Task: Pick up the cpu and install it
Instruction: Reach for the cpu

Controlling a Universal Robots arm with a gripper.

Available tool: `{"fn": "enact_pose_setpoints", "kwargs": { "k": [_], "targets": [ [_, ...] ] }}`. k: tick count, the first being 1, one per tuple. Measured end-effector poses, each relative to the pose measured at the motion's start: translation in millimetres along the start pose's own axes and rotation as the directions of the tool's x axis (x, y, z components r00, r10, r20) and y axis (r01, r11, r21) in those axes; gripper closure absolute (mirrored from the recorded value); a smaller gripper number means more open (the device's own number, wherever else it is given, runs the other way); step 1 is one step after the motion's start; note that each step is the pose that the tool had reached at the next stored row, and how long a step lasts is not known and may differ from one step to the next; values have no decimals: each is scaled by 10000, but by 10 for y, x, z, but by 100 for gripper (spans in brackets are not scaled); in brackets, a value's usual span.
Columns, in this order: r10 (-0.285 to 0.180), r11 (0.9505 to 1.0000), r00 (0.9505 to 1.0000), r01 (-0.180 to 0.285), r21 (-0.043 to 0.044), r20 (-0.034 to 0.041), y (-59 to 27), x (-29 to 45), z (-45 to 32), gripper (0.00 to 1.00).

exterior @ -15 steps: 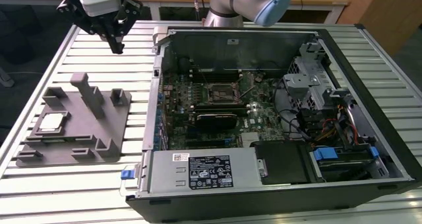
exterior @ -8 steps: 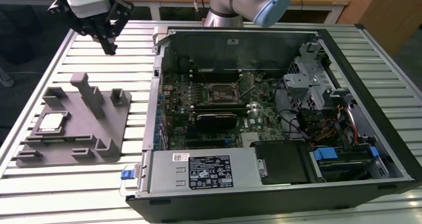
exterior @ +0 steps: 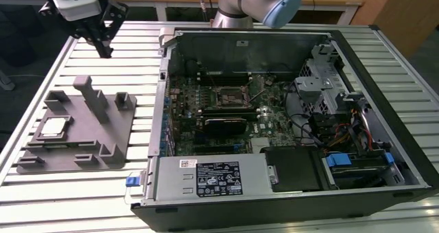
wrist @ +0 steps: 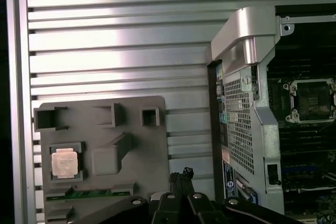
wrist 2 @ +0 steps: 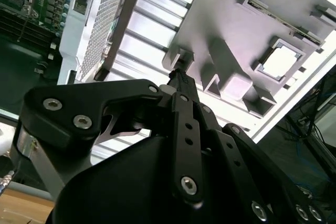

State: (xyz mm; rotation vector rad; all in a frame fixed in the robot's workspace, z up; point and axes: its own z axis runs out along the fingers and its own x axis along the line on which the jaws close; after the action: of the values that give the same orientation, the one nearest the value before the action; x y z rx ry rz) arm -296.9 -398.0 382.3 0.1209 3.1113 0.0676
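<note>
Hovering empty and pinched together, gripper (exterior: 104, 48) sits at 1 o'clock from cpu (exterior: 55, 127) in grey tray (exterior: 75, 145); a clean pick needs opening, then centring squarely.

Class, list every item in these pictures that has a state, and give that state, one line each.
cpu: lying flat in a recess of the grey holder, ungripped.
socket: empty, no chip seated.
computer case: on its side, panel off, open.
pincer: shut, holding nothing, raised above the table.

grey fixture tray (exterior: 89, 136) on slatted table (exterior: 82, 197); open computer case (exterior: 288, 208) beside it, exterior view's right.
</note>
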Motion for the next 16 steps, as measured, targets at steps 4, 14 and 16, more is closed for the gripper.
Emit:
{"fn": "enact_pose_setpoints", "kwargs": {
  "k": [4,14,16],
  "targets": [
    [-1,10000,10000,1,0,0,-7,76,8,89],
    [-1,10000,10000,1,0,0,-23,275,27,89],
    [-1,10000,10000,1,-1,0,-25,304,31,89]
  ]
}}
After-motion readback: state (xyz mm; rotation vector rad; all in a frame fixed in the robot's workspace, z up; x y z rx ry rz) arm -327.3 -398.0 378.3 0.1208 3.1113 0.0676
